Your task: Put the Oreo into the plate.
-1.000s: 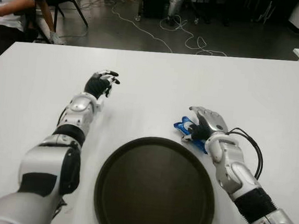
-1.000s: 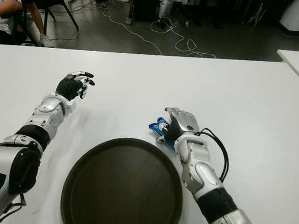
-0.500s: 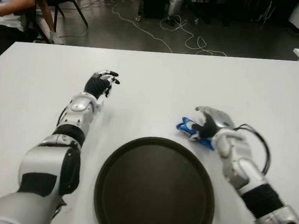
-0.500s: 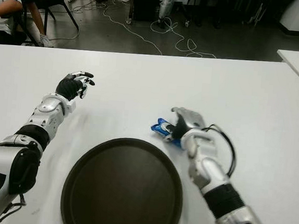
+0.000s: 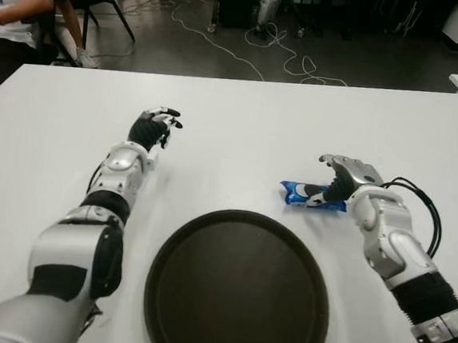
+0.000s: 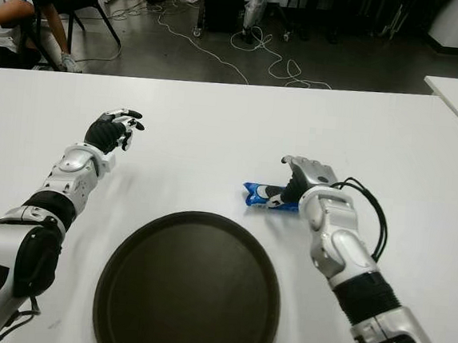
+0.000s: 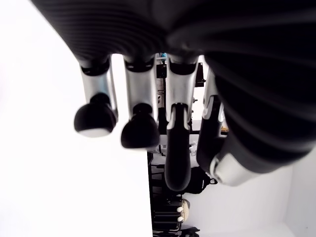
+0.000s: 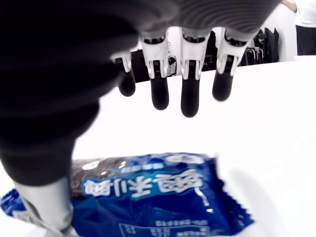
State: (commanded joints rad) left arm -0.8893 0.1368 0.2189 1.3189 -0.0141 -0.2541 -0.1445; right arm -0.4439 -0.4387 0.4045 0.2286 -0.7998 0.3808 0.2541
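Oreo (image 5: 306, 194) beyond plate (image 5: 170, 295) rim, under right hand (image 5: 342, 177).

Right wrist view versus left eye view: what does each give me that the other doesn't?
Only the right wrist view shows the right hand's fingers spread above the Oreo pack, not closed on it. Only the left eye view shows the plate, empty, nearer the robot than the pack, and the left hand idle across the table. Both show the pack lying on the white table.
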